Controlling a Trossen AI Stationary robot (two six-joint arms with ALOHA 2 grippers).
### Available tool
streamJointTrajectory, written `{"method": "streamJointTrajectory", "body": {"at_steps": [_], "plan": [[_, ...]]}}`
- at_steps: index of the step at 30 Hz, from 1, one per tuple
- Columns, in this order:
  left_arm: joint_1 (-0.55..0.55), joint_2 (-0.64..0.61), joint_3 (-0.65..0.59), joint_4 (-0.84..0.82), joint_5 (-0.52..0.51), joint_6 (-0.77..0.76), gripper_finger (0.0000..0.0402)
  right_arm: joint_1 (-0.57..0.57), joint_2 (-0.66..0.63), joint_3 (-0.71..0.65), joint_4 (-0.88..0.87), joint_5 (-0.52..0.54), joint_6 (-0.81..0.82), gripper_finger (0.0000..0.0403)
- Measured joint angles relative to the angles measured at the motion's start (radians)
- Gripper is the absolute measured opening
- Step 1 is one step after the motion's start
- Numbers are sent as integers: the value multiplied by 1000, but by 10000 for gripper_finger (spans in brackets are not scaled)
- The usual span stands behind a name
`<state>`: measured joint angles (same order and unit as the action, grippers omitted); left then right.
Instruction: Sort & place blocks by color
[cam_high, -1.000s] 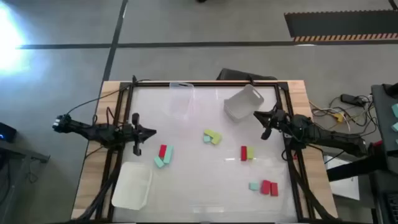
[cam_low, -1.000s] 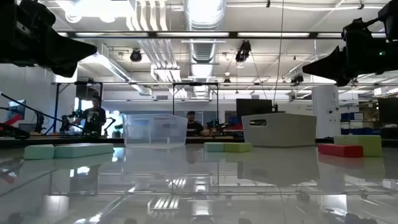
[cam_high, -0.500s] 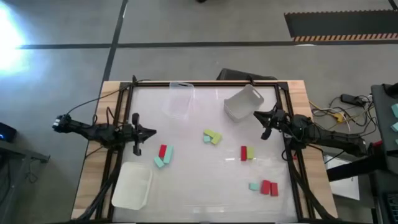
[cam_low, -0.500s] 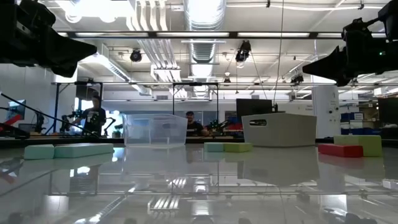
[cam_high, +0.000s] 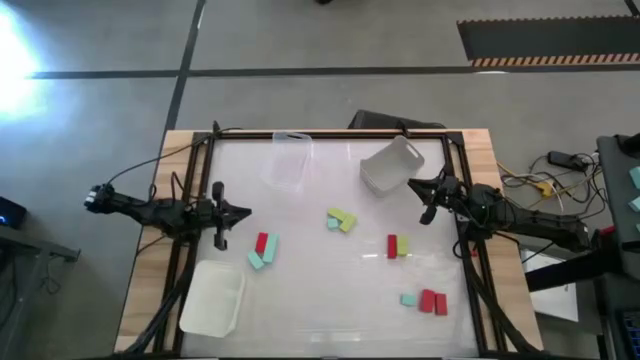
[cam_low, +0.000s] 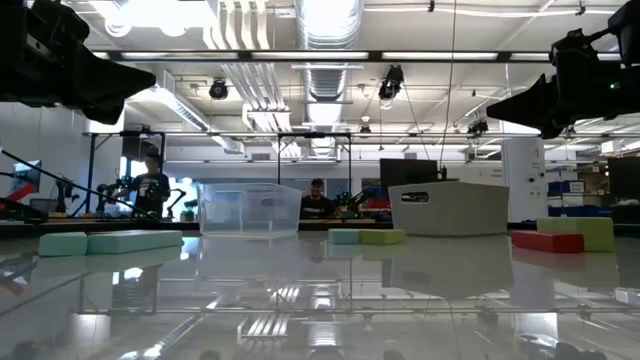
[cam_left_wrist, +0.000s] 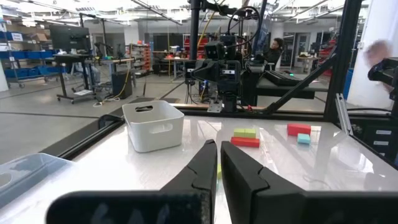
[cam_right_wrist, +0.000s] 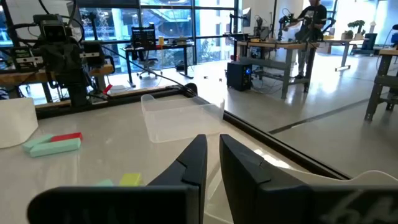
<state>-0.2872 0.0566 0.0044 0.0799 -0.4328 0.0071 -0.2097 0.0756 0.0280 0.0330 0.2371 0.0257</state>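
**Both hands are waiting above the bench, and no block is picked up yet**

The left hand (cam_high: 222, 213) is hanging over the left side of the bench (cam_high: 310, 310); its two fingers are almost pressed together and are holding nothing; the white tray (cam_high: 212, 298) is lying near it, toward the front edge.

Just to the right of this hand, the red block (cam_high: 262, 243) and the two mint blocks (cam_high: 263, 256) are sitting close together; they are the blocks nearest to the left hand, a little toward the middle and the front; the red one is lying with its long side running from back to front.

In the middle, the clear tray (cam_high: 288, 160) is standing at the back; in front of it two yellow-green blocks are lying slanted together, touching a small mint block (cam_high: 332, 224).

Farther right, the red and yellow-green pair (cam_high: 396, 246) is lying side by side, long sides running back to front; this pair is nearer to the right hand (cam_high: 431, 199), toward the front and the middle from it; the right hand is nearly closed too, and empty; the white bin (cam_high: 390, 166) is just beside it.

At the front right, a mint block (cam_high: 408, 299) and two red blocks (cam_high: 433, 302) are sitting together, well apart from both hands.

I think sorting is only starting, since every block is lying loose on the bench.
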Motion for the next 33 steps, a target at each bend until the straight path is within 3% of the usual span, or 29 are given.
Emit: {"method": "streamJointTrajectory", "body": {"at_steps": [26, 30, 31, 33], "plan": [[0, 0, 0, 0, 0, 1, 8, 0, 0, 0, 1, 0, 0, 34], [0, 0, 0, 49, -21, 94, 8, 0, 0, 0, 5, 8, 6, 34], [0, 3, 0, 94, -11, 37, 8, 0, 0, 0, 3, -4, 62, 34], [0, 16, 0, 232, 6, -118, 8, 5, 0, 0, -9, -94, 342, 34]]}}
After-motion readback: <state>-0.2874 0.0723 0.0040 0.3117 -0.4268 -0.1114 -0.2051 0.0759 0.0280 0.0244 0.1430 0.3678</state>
